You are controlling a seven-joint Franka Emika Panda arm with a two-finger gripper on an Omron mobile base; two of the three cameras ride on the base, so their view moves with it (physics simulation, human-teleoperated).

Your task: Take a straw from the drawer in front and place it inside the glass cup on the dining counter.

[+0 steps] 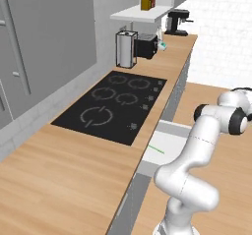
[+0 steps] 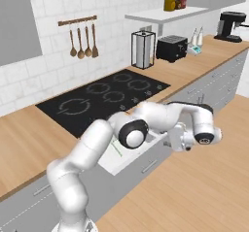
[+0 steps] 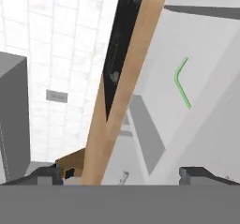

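So the drawer (image 1: 170, 143) is pulled out, straw (image 1: 156, 149) lying inside; hand (image 3: 122, 174) wide open, empty, hanging apart from it.

No legible text, label, brand, number or sign on any surface in these views.

The worktop (image 1: 74, 180) is finished in matt light wood grain. The stovetop (image 1: 110, 106) is rendered as smooth black glass. The drawer (image 1: 170, 143) interior appears smooth, pale and matt. The straw (image 3: 182, 82) looks like glossy green plastic.
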